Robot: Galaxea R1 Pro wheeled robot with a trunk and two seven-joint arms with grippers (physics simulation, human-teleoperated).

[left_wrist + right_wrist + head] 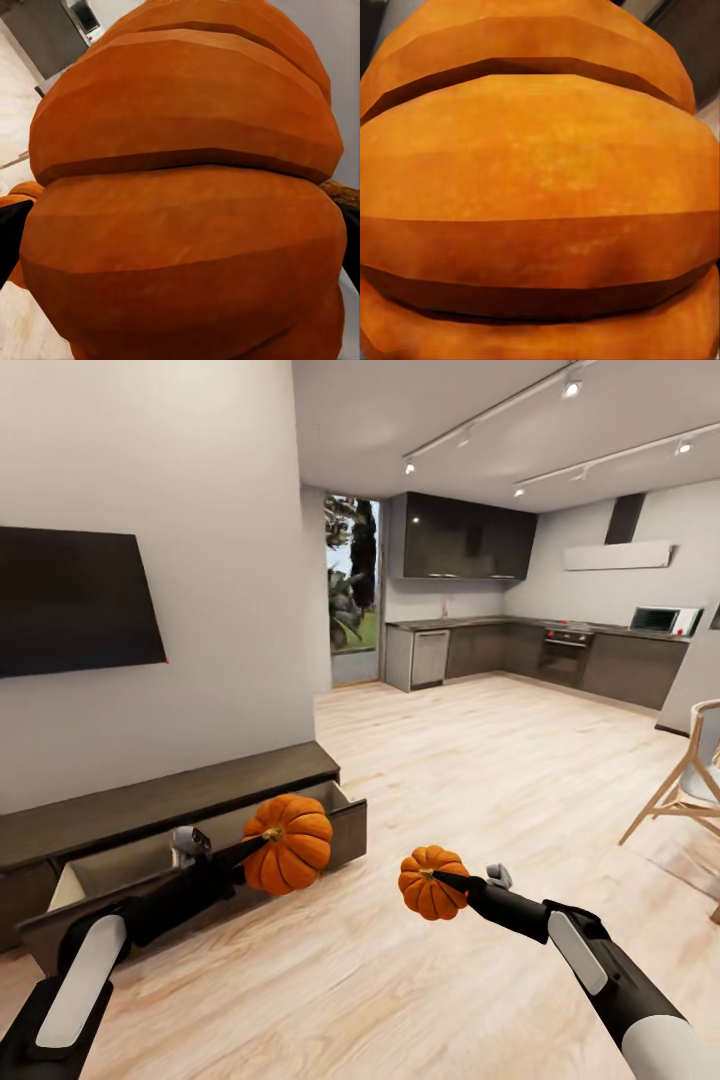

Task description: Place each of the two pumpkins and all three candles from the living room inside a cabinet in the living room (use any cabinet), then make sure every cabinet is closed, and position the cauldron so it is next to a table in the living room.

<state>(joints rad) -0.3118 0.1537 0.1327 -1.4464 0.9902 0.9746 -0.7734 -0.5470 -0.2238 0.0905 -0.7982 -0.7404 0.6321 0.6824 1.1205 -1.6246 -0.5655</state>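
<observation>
- While both arms reach forward in the head view, the left gripper [258,840] is spread wide around the body of the larger pumpkin [288,843], which hangs in the air just in front of the open drawer [100,870] of the cabinet [160,800].
- The right gripper [440,878] grips the body of the smaller pumpkin [430,882], held above the light wood-plank floor [480,780], apart from the cabinet and to the right of the larger one.
- In the left wrist view the larger pumpkin's ribbed orange skin [187,210] sits close against the camera; the right wrist view shows the smaller pumpkin [540,180] the same way.
- The cabinet is a long, low, dark-brown unit against the white wall; its right-hand drawer is pulled out, showing a pale inside.
- A dark television [75,600] hangs on the wall above the cabinet.
- A light wooden chair [690,780] stands at the right edge.
- Farther back is a kitchen with dark units [560,655], an oven [565,655], a microwave [660,620] and a glass door [352,585] onto greenery.
</observation>
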